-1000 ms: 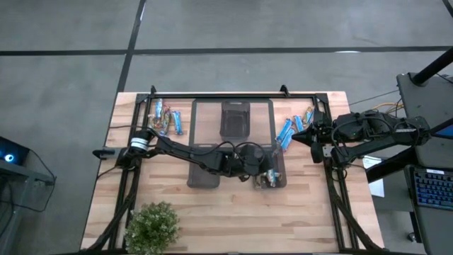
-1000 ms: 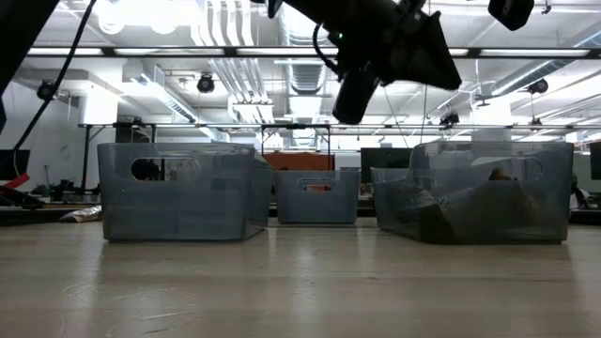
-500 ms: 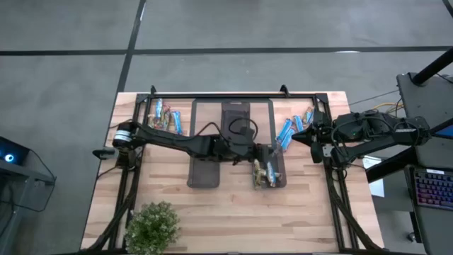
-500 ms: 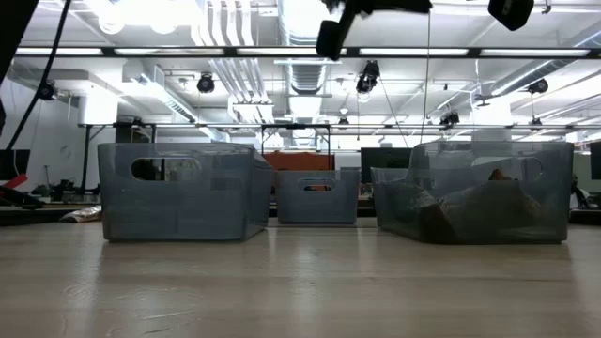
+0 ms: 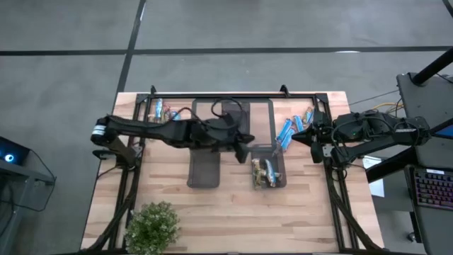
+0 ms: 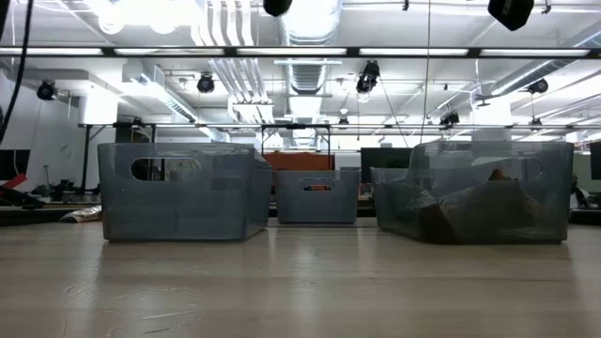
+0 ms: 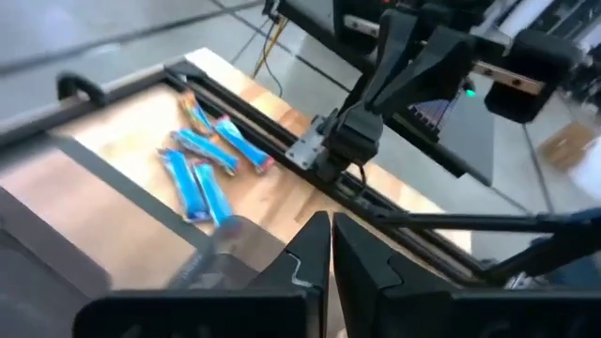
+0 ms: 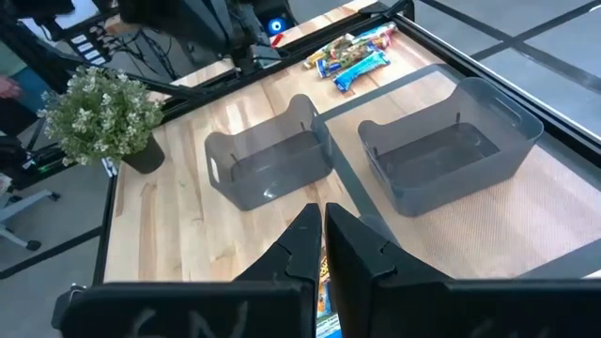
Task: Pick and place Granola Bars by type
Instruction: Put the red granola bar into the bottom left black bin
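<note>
Dark left gripper: jaws pressed together, empty, held over the table's middle between the far bin and the right bin. In its own wrist view its fingers meet with no gap.

Right gripper: jaws pressed together, empty, parked at the table's right side; its fingers show closed in its wrist view.

Bars: several in mixed wrappers lie inside the right bin. A loose group of blue bars lies on the wood at the far right, just beside the right gripper; the same group shows in the left wrist view. Another group, blue and mixed, lies at the far left corner, also seen in the right wrist view.

Bins: three grey translucent tubs. The left bin and far bin look empty from above; the low view shows them as left, far and right, brownish contents only in the right one.

Mat: grey with a pale middle, under the far bin.

Plant: small, green, at the near left corner.

Table: pale wood with a black frame around its edge.
</note>
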You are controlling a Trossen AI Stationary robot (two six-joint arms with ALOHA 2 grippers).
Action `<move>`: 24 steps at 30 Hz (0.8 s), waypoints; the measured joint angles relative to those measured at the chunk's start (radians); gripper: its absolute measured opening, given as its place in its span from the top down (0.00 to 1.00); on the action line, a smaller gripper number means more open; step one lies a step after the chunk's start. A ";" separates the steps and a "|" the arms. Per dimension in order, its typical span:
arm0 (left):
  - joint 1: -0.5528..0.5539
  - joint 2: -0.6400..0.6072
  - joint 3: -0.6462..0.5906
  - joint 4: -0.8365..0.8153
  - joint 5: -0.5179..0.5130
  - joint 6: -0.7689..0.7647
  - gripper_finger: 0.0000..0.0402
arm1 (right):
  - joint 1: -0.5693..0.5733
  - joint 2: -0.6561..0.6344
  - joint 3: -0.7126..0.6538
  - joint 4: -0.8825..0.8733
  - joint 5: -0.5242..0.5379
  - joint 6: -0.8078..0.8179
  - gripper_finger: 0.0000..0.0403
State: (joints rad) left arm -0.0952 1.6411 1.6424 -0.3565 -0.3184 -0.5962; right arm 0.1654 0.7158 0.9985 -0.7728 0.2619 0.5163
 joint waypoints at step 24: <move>0.046 -0.563 -0.460 0.140 0.078 0.286 1.00 | 0.000 0.000 0.009 0.085 0.003 -0.010 0.97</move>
State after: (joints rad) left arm -0.0494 1.0782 1.1822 -0.2170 -0.2405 -0.3098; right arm 0.1650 0.7155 1.0072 -0.6883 0.2653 0.5064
